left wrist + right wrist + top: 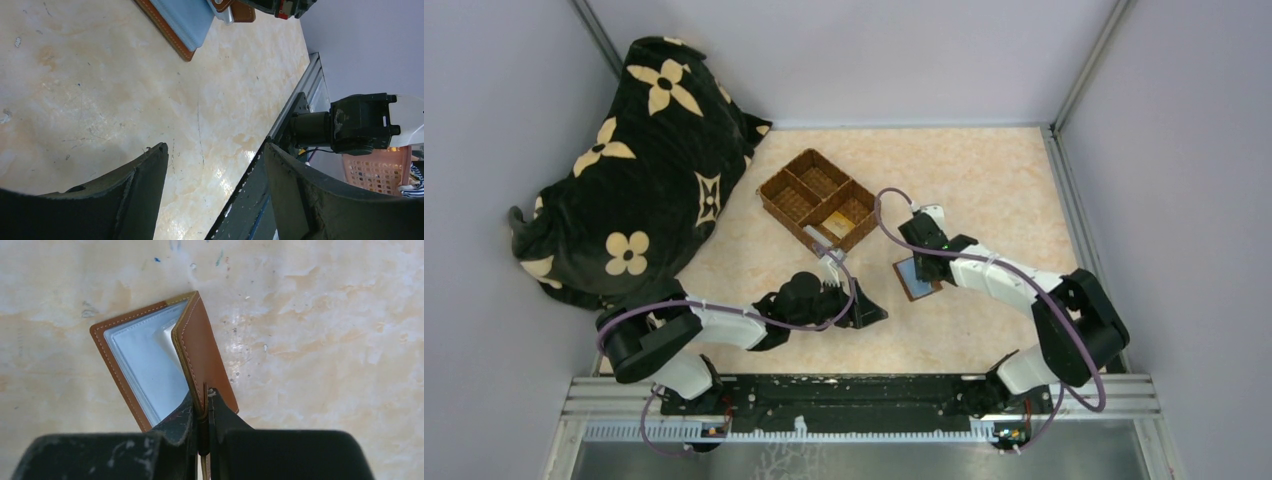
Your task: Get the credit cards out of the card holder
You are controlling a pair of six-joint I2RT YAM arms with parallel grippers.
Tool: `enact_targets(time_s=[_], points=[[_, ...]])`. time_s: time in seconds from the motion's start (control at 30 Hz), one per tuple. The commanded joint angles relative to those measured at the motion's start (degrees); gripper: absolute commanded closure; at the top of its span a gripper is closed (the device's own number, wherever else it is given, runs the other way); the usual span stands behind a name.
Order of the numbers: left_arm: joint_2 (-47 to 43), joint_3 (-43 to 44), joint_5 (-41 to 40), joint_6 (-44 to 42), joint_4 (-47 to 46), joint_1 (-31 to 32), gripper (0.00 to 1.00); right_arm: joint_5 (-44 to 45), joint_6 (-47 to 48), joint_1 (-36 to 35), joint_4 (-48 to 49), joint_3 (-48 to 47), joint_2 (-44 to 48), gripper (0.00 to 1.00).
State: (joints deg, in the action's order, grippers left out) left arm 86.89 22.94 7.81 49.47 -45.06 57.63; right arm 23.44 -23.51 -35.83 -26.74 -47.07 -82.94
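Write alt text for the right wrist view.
The right tool pinches the raised cover of the open brown card holder, exposing its grey-blue inner face. The holder rests on a beige marbled table.

Overhead camera looks down from behind both arm bases across the whole bench [984, 180]. Each wrist camera peers close past its own jaws at the marbled surface; all three views share the open card holder [916, 277].
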Motion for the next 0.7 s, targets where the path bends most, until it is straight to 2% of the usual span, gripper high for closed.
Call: enact_targets(time_s=[0.0,0.27,0.43,0.53,0.67], points=[[-0.78,-0.36,0.78,0.02,-1.96,0.21,0.24,-7.92,-1.53,-0.46,0.9,-2.75,5.15,1.0],[-5.04,-0.79,-1.93,0.25,1.14,0.21,0.26,-30.77,-10.08,1.71,7.37,-0.01,9.55,1.0],[-8.11,-0.82,-3.67,-1.15,4.39,0.21,0.26,-42.96,-15.51,6.73,17.65,6.87,7.79,1.0],[-8.49,-1.46,-4.44,-1.22,4.67,0.21,0.26,-45.77,-16.02,8.94,20.62,9.64,5.29,1.0],[-7.63,-1.42,-4.36,-1.14,4.34,0.23,0.26,-44.44,-15.02,9.77,20.85,10.69,2.84,0.98]])
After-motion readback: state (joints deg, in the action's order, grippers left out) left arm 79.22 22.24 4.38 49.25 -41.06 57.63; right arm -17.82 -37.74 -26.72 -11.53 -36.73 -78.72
